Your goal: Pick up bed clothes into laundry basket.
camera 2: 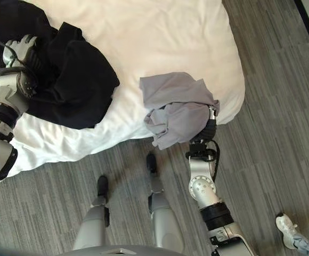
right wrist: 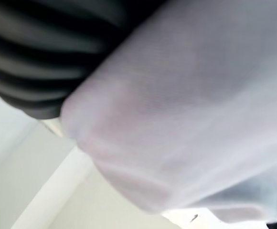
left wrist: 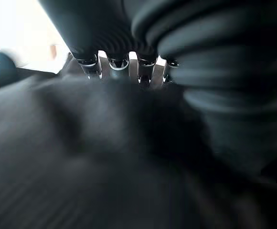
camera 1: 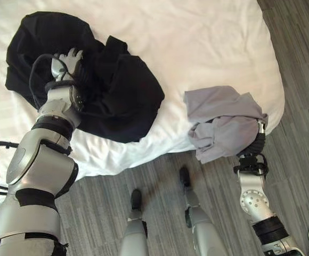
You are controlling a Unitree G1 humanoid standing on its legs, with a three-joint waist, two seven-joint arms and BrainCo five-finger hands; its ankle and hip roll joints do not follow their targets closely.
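On the bed's near corner, at about four o'clock in the left eye view, a grey garment [camera 1: 225,122] lies bunched, part on the white bed [camera 1: 197,48] and part hanging over its edge toward the floor. The right robot hand [camera 1: 257,133] comes up from below into this cloth; its fingers are buried under the folds, so I cannot tell whether they have closed on it. The right wrist view has pale cloth pressed close against the dark ribbed cover.

Over at ten o'clock a larger black garment [camera 1: 117,90] spreads across the bed. The left robot hand [camera 1: 65,63] rests on top of it, fingers fairly straight and lying flat against the fabric, with nothing pinched that I can see; the left wrist view shows its fingertips [left wrist: 118,63] touching dark cloth.

By my reading the task is already under way, though both pieces are on the bed and neither is lifted clear. No laundry basket can be made out, so both garments have yet to be gathered and carried.

For room, the bed's rounded corner sits at about three o'clock, with grey plank floor [camera 1: 298,80] open beyond it. A white shoe [camera 2: 287,226] lies on the floor at five o'clock, near the right arm's swing.
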